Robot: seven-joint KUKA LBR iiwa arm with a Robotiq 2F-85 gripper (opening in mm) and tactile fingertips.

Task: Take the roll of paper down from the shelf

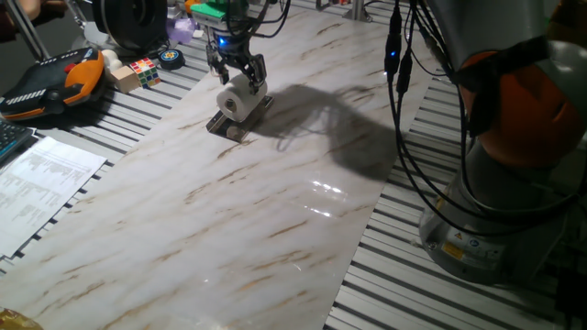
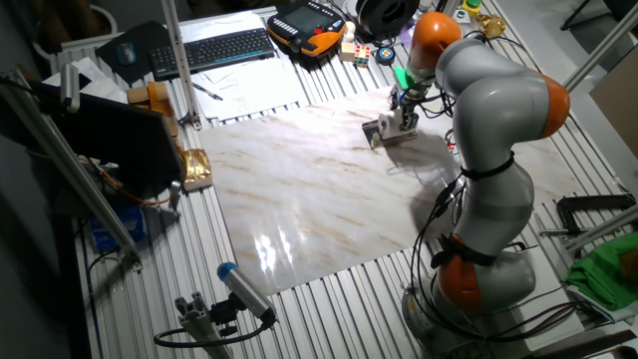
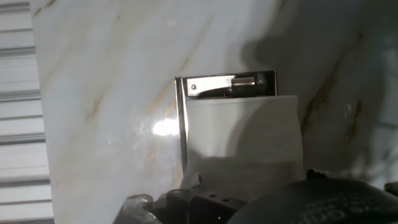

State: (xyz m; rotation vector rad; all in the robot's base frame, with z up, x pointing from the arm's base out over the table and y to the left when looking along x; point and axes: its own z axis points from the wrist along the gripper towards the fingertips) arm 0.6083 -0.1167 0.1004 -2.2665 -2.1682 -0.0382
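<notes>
The roll of paper point(image 1: 240, 100) lies on the shelf point(image 1: 230, 125) at the bench's point(image 1: 275, 202) far end, directly under the gripper point(image 1: 238, 77), its jaws on either side of the roll's top.

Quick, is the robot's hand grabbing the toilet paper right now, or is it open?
Gripper: down over the roll of paper on the shelf, fingers on either side of it; whether it has closed on the roll cannot be told.
</notes>
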